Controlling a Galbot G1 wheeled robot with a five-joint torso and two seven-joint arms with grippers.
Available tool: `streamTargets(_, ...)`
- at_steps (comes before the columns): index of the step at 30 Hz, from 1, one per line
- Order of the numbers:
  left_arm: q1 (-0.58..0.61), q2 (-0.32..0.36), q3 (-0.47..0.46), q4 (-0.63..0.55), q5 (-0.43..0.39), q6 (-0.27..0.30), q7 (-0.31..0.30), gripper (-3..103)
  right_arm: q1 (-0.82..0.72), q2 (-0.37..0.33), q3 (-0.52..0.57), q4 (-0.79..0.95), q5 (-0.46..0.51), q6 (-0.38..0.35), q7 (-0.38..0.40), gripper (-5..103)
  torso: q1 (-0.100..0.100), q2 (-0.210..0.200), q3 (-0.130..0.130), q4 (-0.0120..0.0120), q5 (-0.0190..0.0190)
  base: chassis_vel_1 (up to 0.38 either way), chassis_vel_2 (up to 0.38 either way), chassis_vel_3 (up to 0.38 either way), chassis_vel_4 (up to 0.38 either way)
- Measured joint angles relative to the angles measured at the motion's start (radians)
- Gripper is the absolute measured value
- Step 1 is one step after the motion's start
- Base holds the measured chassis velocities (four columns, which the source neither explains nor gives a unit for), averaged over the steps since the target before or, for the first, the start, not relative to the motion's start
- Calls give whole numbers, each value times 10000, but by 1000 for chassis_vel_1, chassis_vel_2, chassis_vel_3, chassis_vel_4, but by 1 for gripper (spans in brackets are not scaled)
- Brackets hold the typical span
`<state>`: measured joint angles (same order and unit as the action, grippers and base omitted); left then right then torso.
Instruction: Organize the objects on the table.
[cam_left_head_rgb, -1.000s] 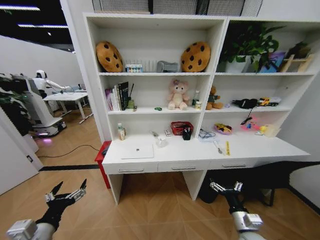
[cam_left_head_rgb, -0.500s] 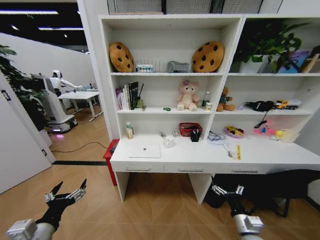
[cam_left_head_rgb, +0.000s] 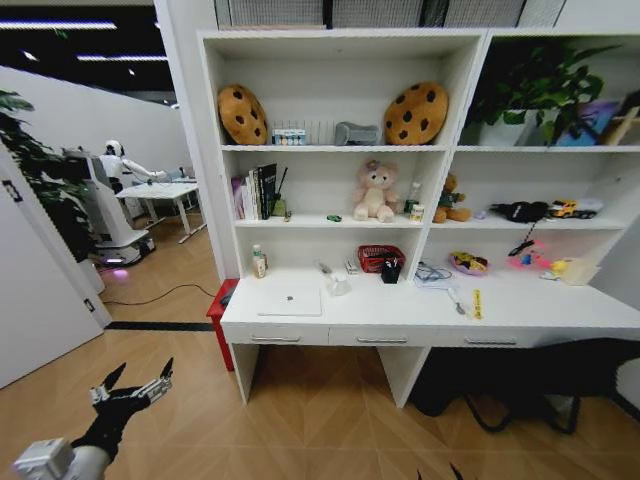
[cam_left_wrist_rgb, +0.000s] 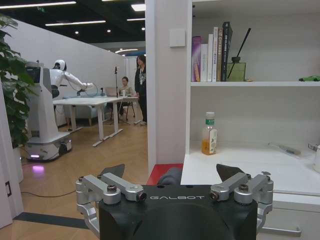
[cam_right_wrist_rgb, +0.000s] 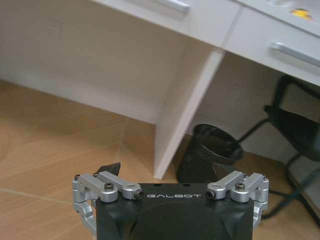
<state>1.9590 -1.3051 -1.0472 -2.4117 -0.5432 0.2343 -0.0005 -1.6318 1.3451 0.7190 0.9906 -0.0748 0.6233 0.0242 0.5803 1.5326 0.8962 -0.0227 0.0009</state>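
While parked well back from the tabletop, holds the left gripper above tabletop height, at the lower left of the head view. Spreads its fingers wide, gripping nothing. Points the left wrist camera past them at the desk's left end, where a bottle stands upright near the back. Hangs the right gripper low, facing a desk leg and a black bin beneath the drawers. Has those fingers parted as well, nothing between them. Up on the tabletop: laptop lying shut and flat toward the left end, near the front edge. Further right, a red basket at the back, then a spoon and a yellow strip side by side, apart. Green car up on the shelf above, left of the pink plush. Can't make out the pens from here.
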Motion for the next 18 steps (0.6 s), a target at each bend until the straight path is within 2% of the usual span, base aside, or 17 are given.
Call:
streamTargets(1, 0, 0, 0, 0, 0, 0, -1, 100, -218, -38, 39, 297, 224, -47, -25, 100, 0, 0, 0, -1, 0, 0, 0, 0, 0)
streamTargets(2, -1, 0, 0, 0, 0, 0, 0, 100, -937, -205, 147, 1440, 902, -399, -102, 100, -1, 0, 0, -3, -7, 0, 0, 0, 0)
streamTargets(3, -1, 0, 0, 0, 0, 0, 0, 100, -937, -205, 147, 1440, 902, -399, -102, 100, -1, 0, 0, -3, -7, 0, 0, 0, 0)
streamTargets(5, 0, 0, 0, 0, 0, 0, 0, 100, -2070, -613, 366, 3923, 2261, -1260, -166, 100, -2, 2, -1, -3, -24, 0, 0, 0, 0)
streamTargets(6, 0, 0, 0, 0, 0, 0, -1, 100, -2350, -755, 569, 4834, 2595, -1413, -243, 100, -2, 2, -1, 1, -11, 0, 0, 0, 0)
streamTargets(9, 0, 0, 0, 0, 0, -1, -1, 100, -2537, -824, 769, 5745, 2864, -1638, -340, 100, -1, 1, 0, 2, -7, 0, 0, 0, 0)
streamTargets(10, 0, 0, 0, 0, 0, 0, -1, 100, -2686, -836, 837, 6655, 3135, -2055, -355, 100, 0, 1, -1, -1, -9, 0, 0, 0, 0)
streamTargets(12, 0, 0, 0, 0, 0, 0, 0, 100, -2721, -861, 840, 6994, 3226, -2261, -345, 100, -1, 1, -1, -3, -7, 0, 0, 0, 0)
streamTargets(15, 0, 0, 0, 0, 0, 0, -1, 100, -2868, -1284, 984, 9622, 3933, -4005, 9, 100, -1, 0, 0, 5, -7, 0, 0, 0, 0)
streamTargets(16, 0, 0, 0, 0, 0, 0, -1, 100, -2868, -1284, 984, 9622, 3933, -4005, 9, 100, -1, 0, 0, 5, -7, 0, 0, 0, 0)
streamTargets(18, 0, 0, 0, 0, 0, 0, 0, 100, -2991, -1592, 1304, 11327, 4623, -5055, 273, 100, -1, 2, 0, 1, -15, 0, 0, 0, 0)
